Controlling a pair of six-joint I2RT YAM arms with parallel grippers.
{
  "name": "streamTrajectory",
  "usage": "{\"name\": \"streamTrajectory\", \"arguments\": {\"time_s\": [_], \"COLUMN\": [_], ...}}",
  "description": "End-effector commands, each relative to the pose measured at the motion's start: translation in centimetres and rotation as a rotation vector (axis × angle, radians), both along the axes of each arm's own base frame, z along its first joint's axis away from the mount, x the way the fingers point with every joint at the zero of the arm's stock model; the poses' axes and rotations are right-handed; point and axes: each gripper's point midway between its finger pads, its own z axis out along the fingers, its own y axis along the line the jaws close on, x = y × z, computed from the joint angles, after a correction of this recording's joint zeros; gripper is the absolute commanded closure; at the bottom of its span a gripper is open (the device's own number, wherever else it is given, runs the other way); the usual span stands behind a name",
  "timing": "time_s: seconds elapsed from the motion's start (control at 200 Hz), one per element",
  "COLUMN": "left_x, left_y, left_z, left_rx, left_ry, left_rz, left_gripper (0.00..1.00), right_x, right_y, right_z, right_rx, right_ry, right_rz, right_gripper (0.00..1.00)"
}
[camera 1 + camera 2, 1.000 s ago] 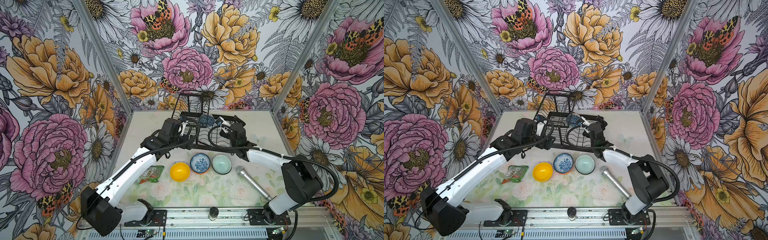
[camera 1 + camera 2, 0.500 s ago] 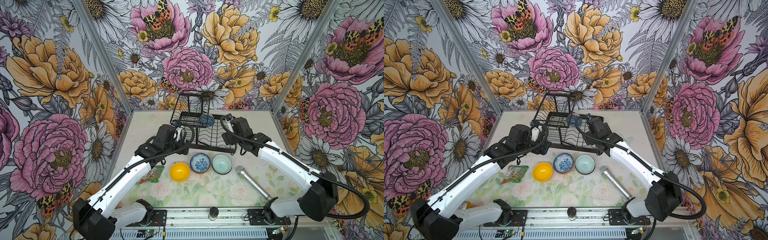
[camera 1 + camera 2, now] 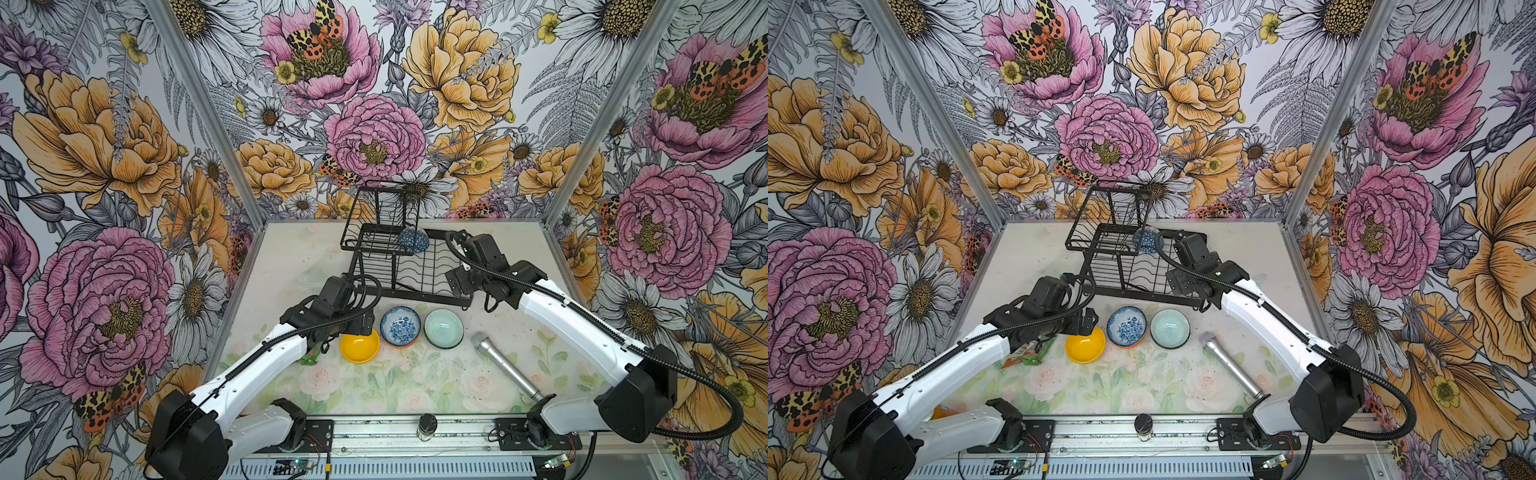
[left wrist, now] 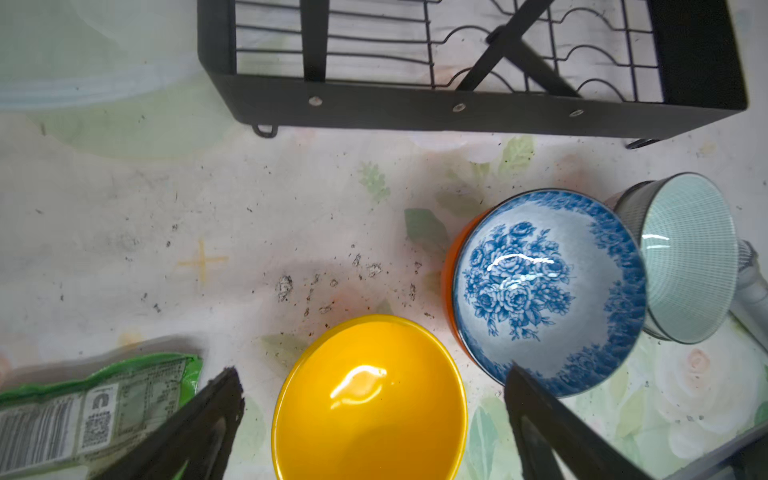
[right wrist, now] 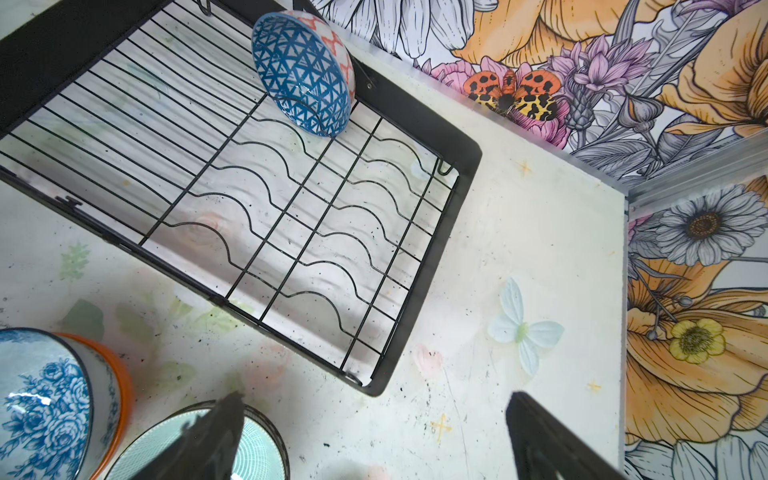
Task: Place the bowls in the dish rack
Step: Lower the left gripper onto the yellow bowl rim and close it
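The black wire dish rack (image 3: 430,294) (image 3: 1158,294) (image 4: 457,109) (image 5: 467,174) stands at the back of the table. A blue geometric bowl (image 3: 412,241) (image 3: 1147,242) (image 5: 303,75) leans on edge in its far end. In front of it, in a row, stand a yellow bowl (image 3: 359,348) (image 3: 1084,345) (image 4: 370,407), a white-and-blue floral bowl (image 3: 400,326) (image 3: 1127,326) (image 4: 544,291) (image 5: 41,407) nested in an orange bowl (image 4: 448,270) (image 5: 120,374), and a mint bowl (image 3: 443,328) (image 3: 1170,328) (image 4: 685,257) (image 5: 262,453). My left gripper (image 3: 358,326) (image 4: 374,374) is open, straddling the yellow bowl from above. My right gripper (image 3: 457,282) (image 5: 376,399) is open over the table by the rack's near right corner.
A silver microphone (image 3: 503,365) (image 3: 1229,365) lies right of the bowls. A green snack packet (image 3: 1025,353) (image 4: 83,403) lies left of the yellow bowl, under my left arm. A small jar (image 3: 427,424) stands on the front rail. Flowered walls close three sides.
Both grippers have drawn back from the rack's far end toward the front. The left one now hangs over the yellow bowl, the right one by the rack's corner. The blue geometric bowl stays put.
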Motion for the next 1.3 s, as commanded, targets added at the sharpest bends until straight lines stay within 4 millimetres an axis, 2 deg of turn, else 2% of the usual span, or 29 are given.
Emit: {"name": "streamTrajectory", "arguments": {"time_s": [0.0, 0.32, 0.59, 0.806, 1.011, 1.291], "left_x": [-0.4, -2.0, -2.3, -2.6, -2.4, -1.7], "left_y": [1.3, 2.9, 2.5, 2.7, 2.9, 3.6], "left_z": [-0.9, -4.9, -5.8, -7.3, -7.6, -7.6], "left_rx": [-0.017, 0.026, 0.024, 0.058, 0.087, 0.131], "left_ry": [0.029, 0.133, 0.173, 0.225, 0.226, 0.199], "left_rz": [0.118, 0.203, 0.183, 0.183, 0.171, 0.193], "left_gripper": [0.03, 0.14, 0.27, 0.45, 0.58, 0.99], "right_x": [0.0, 0.2, 0.7, 0.9, 0.9, 0.8], "right_y": [0.2, 0.2, 0.2, 0.2, 0.2, 0.2], "right_z": [0.3, -0.5, -1.1, -1.1, -1.4, -1.6], "right_rx": [0.015, 0.003, 0.004, 0.012, 0.009, 0.019], "right_ry": [0.003, 0.021, 0.036, 0.04, 0.047, 0.052], "right_rz": [-0.008, -0.005, -0.009, -0.01, -0.006, -0.007], "right_gripper": [0.01, 0.01, 0.01, 0.01, 0.0, 0.01]}}
